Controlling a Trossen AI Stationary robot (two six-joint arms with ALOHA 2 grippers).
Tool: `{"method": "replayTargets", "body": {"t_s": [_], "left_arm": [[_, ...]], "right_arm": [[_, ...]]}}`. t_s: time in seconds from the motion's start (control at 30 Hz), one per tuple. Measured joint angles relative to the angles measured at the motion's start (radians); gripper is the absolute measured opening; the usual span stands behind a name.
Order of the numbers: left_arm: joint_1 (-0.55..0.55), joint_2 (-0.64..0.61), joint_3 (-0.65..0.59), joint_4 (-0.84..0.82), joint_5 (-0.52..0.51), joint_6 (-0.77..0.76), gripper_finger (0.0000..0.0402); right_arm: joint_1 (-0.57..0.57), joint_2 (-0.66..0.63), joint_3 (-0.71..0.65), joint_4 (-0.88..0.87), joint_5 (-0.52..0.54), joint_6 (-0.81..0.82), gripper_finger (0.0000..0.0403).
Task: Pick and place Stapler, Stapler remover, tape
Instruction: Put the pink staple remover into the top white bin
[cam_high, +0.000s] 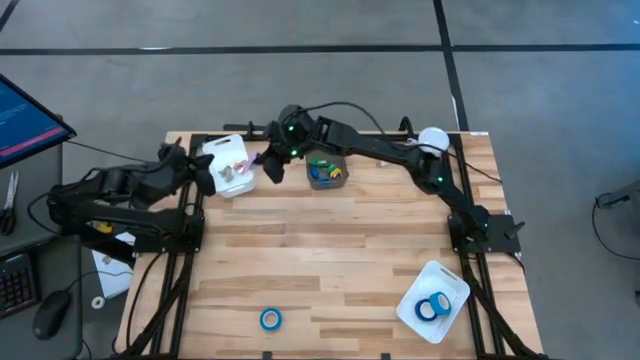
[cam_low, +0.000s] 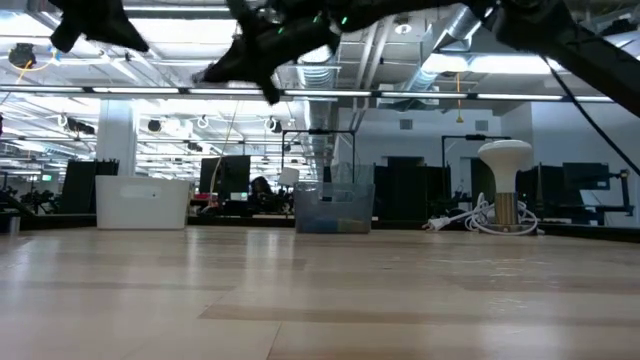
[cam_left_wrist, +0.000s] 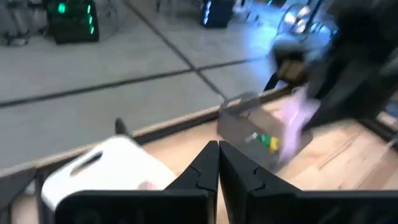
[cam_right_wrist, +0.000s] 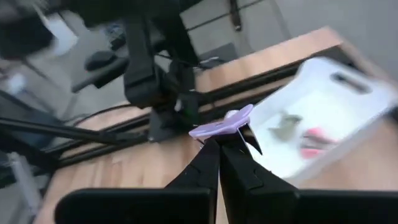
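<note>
The right gripper (cam_right_wrist: 219, 142) hangs above the desk's far edge, jaws clamped on a flat lilac plastic staple remover (cam_right_wrist: 225, 122). The white handled plastic bin (cam_high: 228, 165) lies just toward nine o'clock, the nearer drop. The left gripper (cam_left_wrist: 217, 163), jaws together and empty, waits beside that bin. One blue tape roll (cam_high: 270, 319) lies at six o'clock.

Wooden table (cam_high: 330, 250) with three bins (two white) and three tape rolls (cam_high: 270, 319).
</note>
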Motion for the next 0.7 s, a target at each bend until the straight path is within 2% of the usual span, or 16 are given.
{"method": "replayTargets", "body": {"t_s": [0.13, 0.23, 0.43, 0.57, 0.7], "left_arm": [[0.000, 0.035, 0.000, -0.080, 0.029, -0.072, 0.0004], [0.000, 0.072, -0.001, -0.080, 0.072, -0.077, 0.0004], [0.000, 0.182, -0.001, -0.059, 0.090, -0.079, 0.0004], [0.000, 0.245, -0.001, 0.098, 0.092, -0.068, 0.0004], [0.000, 0.290, 0.000, 0.281, 0.096, 0.041, 0.0014]], "right_arm": [[-0.006, -0.079, 0.002, -0.081, 0.088, -0.093, 0.0000], [-0.012, -0.136, 0.001, -0.124, 0.140, -0.142, 0.0000], [-0.035, -0.219, 0.003, -0.202, 0.145, -0.161, 0.0000], [-0.038, -0.223, 0.001, -0.228, 0.144, -0.171, 0.0000], [-0.027, -0.229, 0.001, -0.291, 0.143, -0.190, 0.0000]]}}
